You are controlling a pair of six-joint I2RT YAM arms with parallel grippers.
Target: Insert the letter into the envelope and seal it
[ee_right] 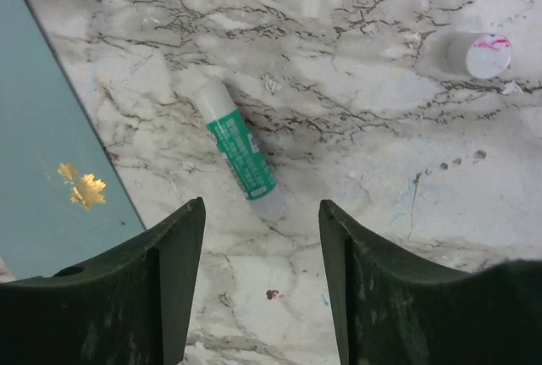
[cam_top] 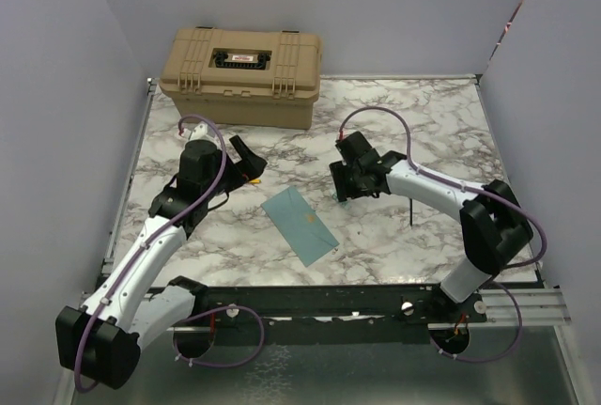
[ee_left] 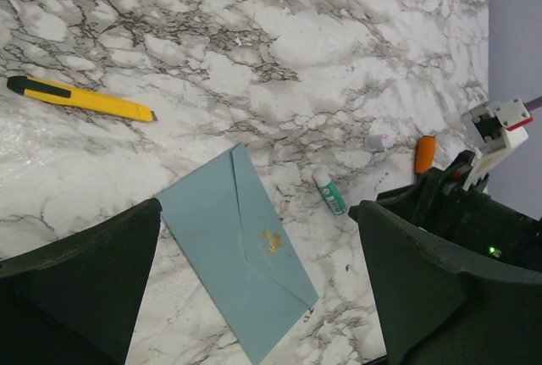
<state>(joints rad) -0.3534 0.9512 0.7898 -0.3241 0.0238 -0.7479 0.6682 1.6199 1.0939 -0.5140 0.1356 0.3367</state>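
The envelope (cam_top: 299,225) lies flat on the marble bench (cam_top: 423,114) just below centre of the top view, flap folded down (a gold leaf marks it). The left end effector (ee_left: 258,206) hangs up-left of it, wide open and empty; the right end effector (ee_right: 262,206), also open and empty, hovers over a green glue stick (ee_right: 241,157) beside it

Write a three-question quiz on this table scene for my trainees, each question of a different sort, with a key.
1. True or false: the right gripper is holding the glue stick.
2. What colour is the envelope? A red, B teal, C white.
3. Fill the gap: the yellow knife lies on the ___ table, apart from the envelope.

Key: 1 false, its fingers are open and the stick lies on the table; 2 B; 3 marble.
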